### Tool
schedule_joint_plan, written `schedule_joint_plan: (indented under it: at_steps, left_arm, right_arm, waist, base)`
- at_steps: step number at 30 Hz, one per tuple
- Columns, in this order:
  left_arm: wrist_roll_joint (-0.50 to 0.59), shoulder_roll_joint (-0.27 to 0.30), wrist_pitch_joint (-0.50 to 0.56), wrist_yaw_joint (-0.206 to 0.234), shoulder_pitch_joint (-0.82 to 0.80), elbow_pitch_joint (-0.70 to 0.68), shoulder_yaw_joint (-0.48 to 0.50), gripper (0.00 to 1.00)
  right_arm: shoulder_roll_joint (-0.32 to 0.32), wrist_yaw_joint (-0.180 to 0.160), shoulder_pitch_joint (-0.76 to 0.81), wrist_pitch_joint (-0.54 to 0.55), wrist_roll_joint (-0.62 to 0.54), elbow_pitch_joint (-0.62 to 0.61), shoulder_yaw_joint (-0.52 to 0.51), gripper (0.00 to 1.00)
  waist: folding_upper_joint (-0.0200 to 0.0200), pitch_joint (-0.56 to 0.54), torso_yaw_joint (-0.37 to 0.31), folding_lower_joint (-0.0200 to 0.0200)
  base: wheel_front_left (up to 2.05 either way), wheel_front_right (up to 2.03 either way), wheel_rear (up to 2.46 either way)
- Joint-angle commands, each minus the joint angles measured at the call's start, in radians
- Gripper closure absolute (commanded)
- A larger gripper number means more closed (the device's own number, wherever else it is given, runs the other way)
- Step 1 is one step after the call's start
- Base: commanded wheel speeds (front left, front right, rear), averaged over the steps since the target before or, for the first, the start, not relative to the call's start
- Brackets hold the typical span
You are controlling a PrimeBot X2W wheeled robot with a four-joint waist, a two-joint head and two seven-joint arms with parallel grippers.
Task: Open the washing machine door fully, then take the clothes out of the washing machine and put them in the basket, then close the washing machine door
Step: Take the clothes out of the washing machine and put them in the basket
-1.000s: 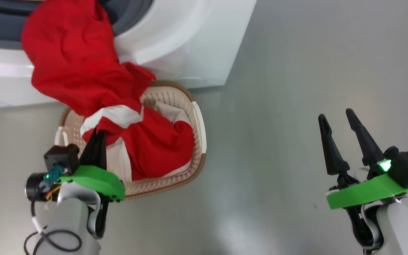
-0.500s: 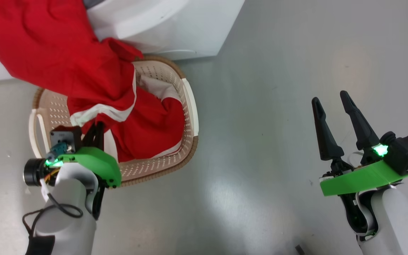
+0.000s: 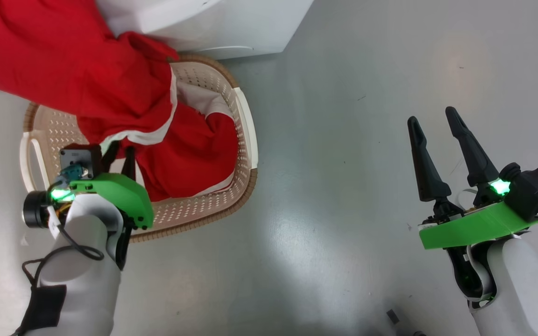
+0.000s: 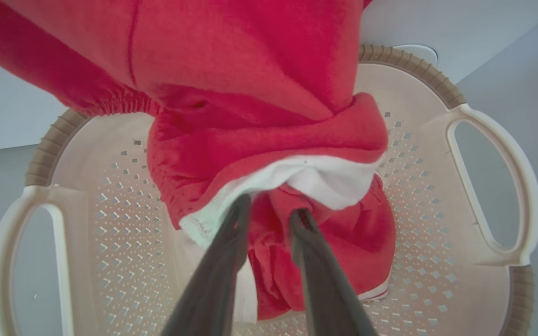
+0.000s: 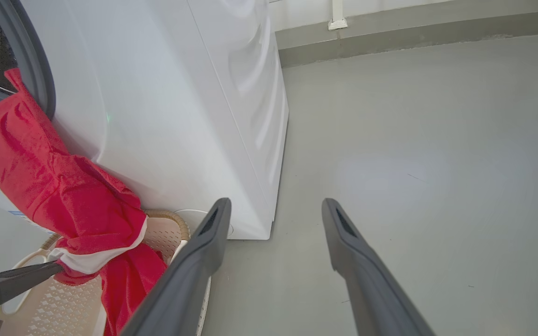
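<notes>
We see the bright red clothes with white trim (image 3: 110, 88) as one long drape. It runs from the mouth of the white front-loading washing machine (image 3: 213, 23) down its front into the small cream perforated basket with the brown woven-look rim (image 3: 189, 213). Its long axis slants from the head view's top left corner to the basket's middle, lower end down. More red-and-white cloth lies bunched against the basket's right-hand wall. The basket stands on the grey floor (image 3: 343, 186), its far rim close against the machine's foot and its handles to left and right.

In the head view the tips of the left gripper (image 3: 120, 156) show dark at the drape's white hem. The left wrist view brings them closer. The fingers (image 4: 222, 261) stand narrowly parted, with a wad of red cloth in the gap and the white hem at both tips. We cannot tell whether they press it.

The right wrist view gives us the drape's upper end, hooked over the grey rubber seal (image 5: 40, 70). The right gripper (image 3: 432, 116) hovers over bare floor, well apart from the basket, its fingers spread wide and holding nothing.
</notes>
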Motion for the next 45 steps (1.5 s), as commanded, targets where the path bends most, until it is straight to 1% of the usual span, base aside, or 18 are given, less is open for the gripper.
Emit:
schedule_joint_plan:
  at_steps: [1, 2, 8, 13, 17, 18, 32, 36, 45]
  left_arm:
    - [0.000, 0.038, -0.005, 0.007, 0.011, -0.005, 0.021, 0.13]
    - [-0.003, 0.037, -0.005, 0.008, 0.009, -0.004, 0.024, 0.00]
    - [-0.022, 0.034, -0.005, -0.001, 0.018, -0.035, 0.039, 0.00]
    - [-0.042, 0.028, -0.005, -0.013, 0.045, -0.109, 0.059, 0.00]
    - [-0.055, 0.023, -0.005, -0.021, 0.080, -0.196, 0.080, 0.00]
    - [-0.055, 0.023, -0.005, -0.021, 0.080, -0.196, 0.080, 0.00]
    - [-0.040, 0.011, -0.005, -0.034, 0.294, -0.580, 0.119, 0.00]
    - [-0.065, 0.011, -0.005, -0.035, 0.364, -0.677, 0.118, 0.00]
    - [-0.086, 0.010, -0.005, -0.008, 0.506, -0.872, 0.121, 0.00]
  right_arm:
    - [-0.001, 0.005, 0.010, -0.006, -0.012, -0.018, 0.022, 0.00]
    - [-0.001, 0.005, 0.010, -0.006, -0.012, -0.018, 0.020, 0.00]
    - [-0.002, 0.005, 0.012, -0.006, -0.013, -0.016, 0.013, 0.00]
    - [-0.006, 0.005, 0.010, -0.006, -0.016, -0.016, 0.013, 0.00]
    - [-0.009, 0.005, 0.012, -0.006, -0.017, -0.016, 0.010, 0.00]
    - [-0.009, 0.005, 0.012, -0.006, -0.017, -0.016, 0.010, 0.00]
    - [-0.025, 0.005, 0.028, -0.006, -0.016, -0.013, 0.004, 0.00]
    - [-0.029, 0.005, 0.035, -0.006, -0.014, -0.011, 0.004, 0.00]
    - [-0.031, 0.005, 0.046, -0.006, -0.015, -0.009, 0.008, 0.00]
  waist:
    - [0.0000, -0.002, 0.000, 0.0000]
    - [0.0000, -0.004, 0.001, 0.0000]
    - [0.0000, -0.014, 0.010, 0.0000]
    - [0.0000, -0.018, 0.023, 0.0000]
    - [0.0000, -0.025, 0.032, 0.0000]
    - [0.0000, -0.025, 0.032, 0.0000]
    - [0.0000, -0.069, 0.060, 0.0000]
    - [0.0000, -0.080, 0.065, 0.0000]
    - [0.0000, -0.101, 0.064, 0.0000]
  base:
    - [0.00, 0.00, 0.00]
    - [0.00, 0.00, 0.00]
    - [0.00, 0.00, 0.00]
    - [0.00, 0.00, 0.00]
    - [0.00, 0.00, 0.00]
    - [0.00, 0.00, 0.00]
    - [0.00, 0.00, 0.00]
    - [0.00, 0.00, 0.00]
    - [0.00, 0.00, 0.00]
